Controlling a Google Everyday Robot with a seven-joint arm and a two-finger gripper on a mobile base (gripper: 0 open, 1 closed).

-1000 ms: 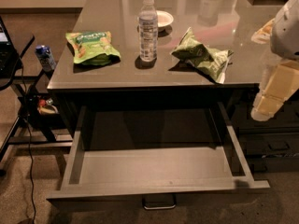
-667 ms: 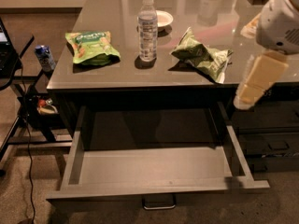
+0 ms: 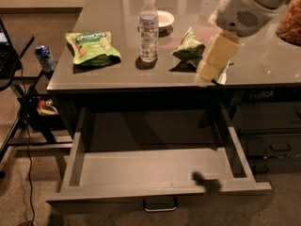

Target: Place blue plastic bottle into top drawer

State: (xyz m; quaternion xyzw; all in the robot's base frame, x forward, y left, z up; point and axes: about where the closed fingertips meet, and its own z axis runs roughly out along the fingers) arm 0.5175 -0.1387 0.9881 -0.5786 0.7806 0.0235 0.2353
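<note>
One blue plastic bottle (image 3: 148,29) stands upright in the upper middle of the frame. It sits on the grey surface (image 3: 263,65), and its white cap is on top. A small white dish (image 3: 164,19) sits just behind it. A green snack bag (image 3: 91,46) lies toward the left of the frame. A crumpled green bag (image 3: 190,51) lies on the other side, between the bottle and the hand (image 3: 212,76).

The hand is in the upper right of the frame, well above the front edge of the surface. It is well apart from the bottle. It is open. The top drawer (image 3: 155,168) is pulled out wide at the bottom of the frame.

The step now is likely reaching for the bottle. The hand should go over the crumpled bag, not through it. Then it should take the bottle around its middle, below the cap, and squeeze gently. The bottle is tall and thin, so a bump could tip it over.
</note>
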